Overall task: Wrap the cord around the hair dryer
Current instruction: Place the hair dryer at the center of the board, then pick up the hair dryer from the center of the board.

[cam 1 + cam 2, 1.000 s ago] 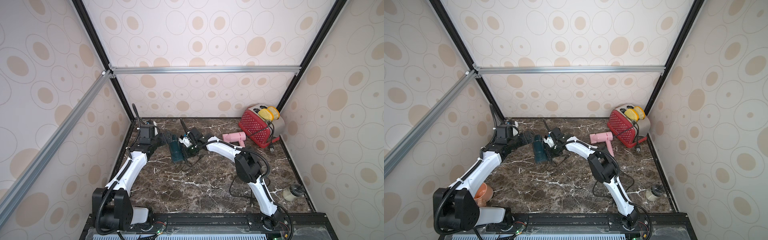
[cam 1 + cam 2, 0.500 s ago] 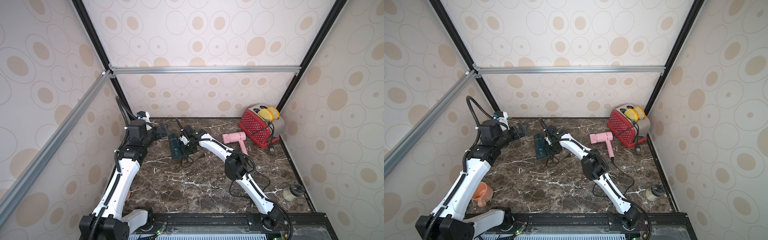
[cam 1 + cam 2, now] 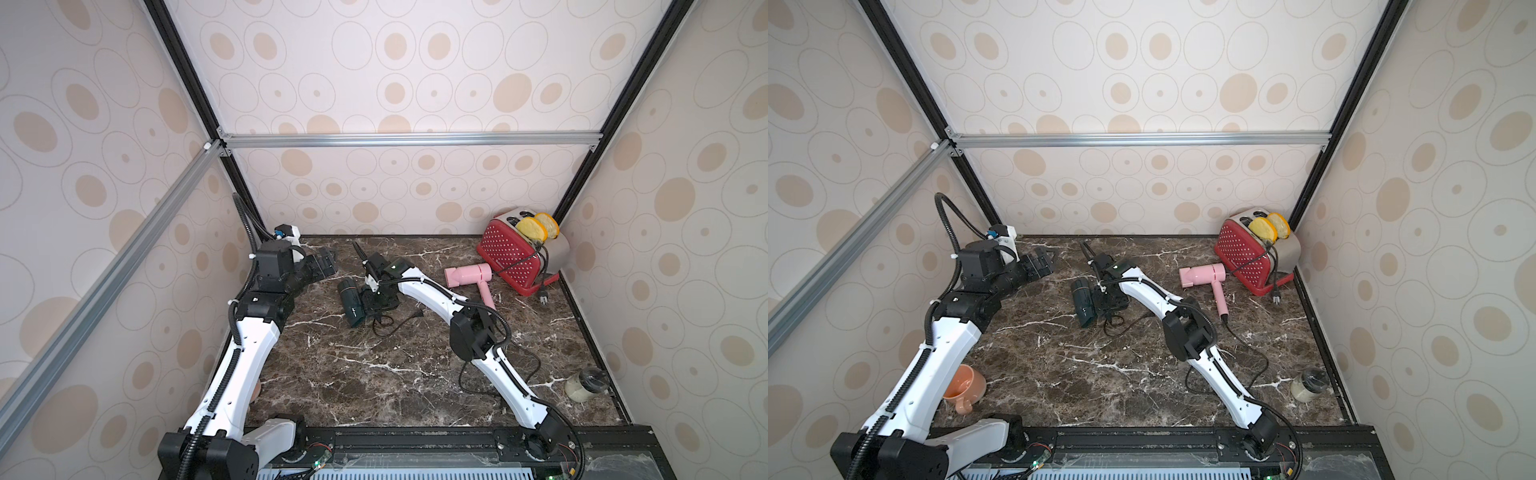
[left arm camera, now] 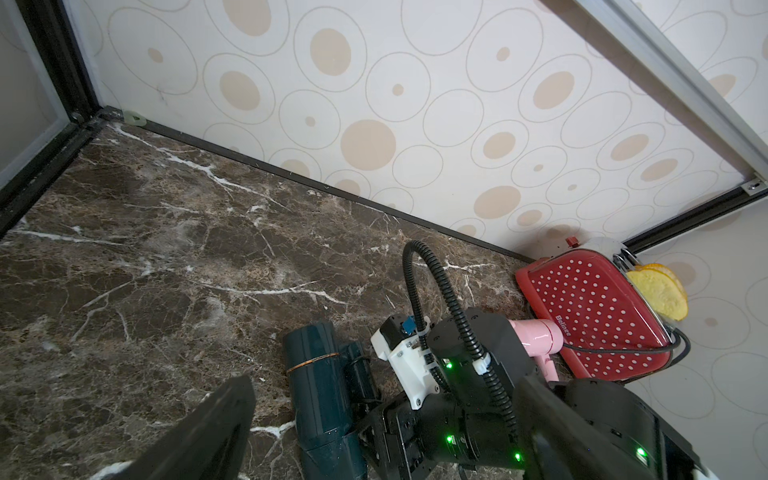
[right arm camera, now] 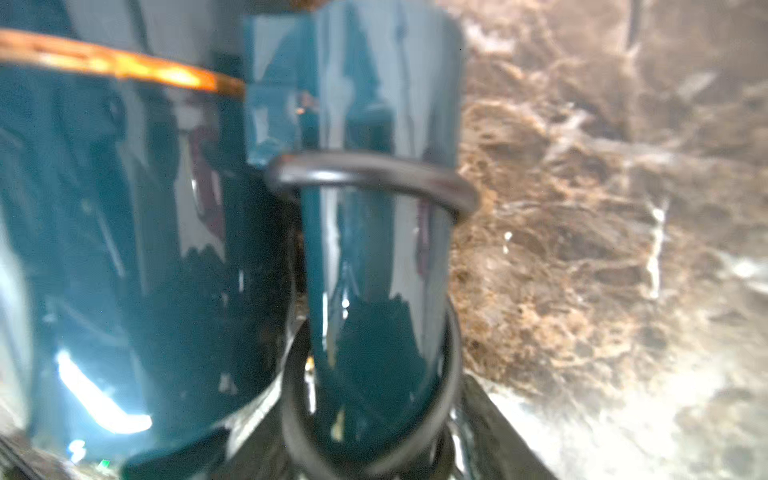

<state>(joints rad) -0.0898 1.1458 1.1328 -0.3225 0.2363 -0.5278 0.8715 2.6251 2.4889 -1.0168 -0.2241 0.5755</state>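
**Cord looped on the teal dryer's handle, left arm drawn back**

The teal dryer (image 3: 350, 305) lies on its side on the table (image 3: 353, 374), a dark brown marble with white veins. It is a little left of the middle, toward the back. Its shell is glossy plastic: a round barrel with a thin copper-coloured ring, and a smooth handle (image 5: 374, 270). In the right wrist view the black, round cord (image 5: 374, 172) goes around this handle in two turns, one high and one low. In both top views the rest of the cord lies in a loose curl on the marble beside the dryer, with the plug (image 3: 420, 312) at its end. A matte pink dryer (image 3: 469, 276) lies well apart, near the back right.

The right arm reaches low from the front rail, bent at the elbow. The right gripper (image 3: 376, 297) is down at the handle. Its fingers are dark against the dark cord, so I cannot tell whether the jaws are spread or pinching.

The left arm stands tall and bends forward at the wrist. The left gripper (image 3: 326, 266) hangs above the table near the back-left corner, with jaws spread wide and nothing between them.

Compared with one second ago, the left arm stands higher and its gripper has drawn away from the dryer's rear end. The right elbow has shifted slightly toward the left arm. The teal dryer has moved slightly.
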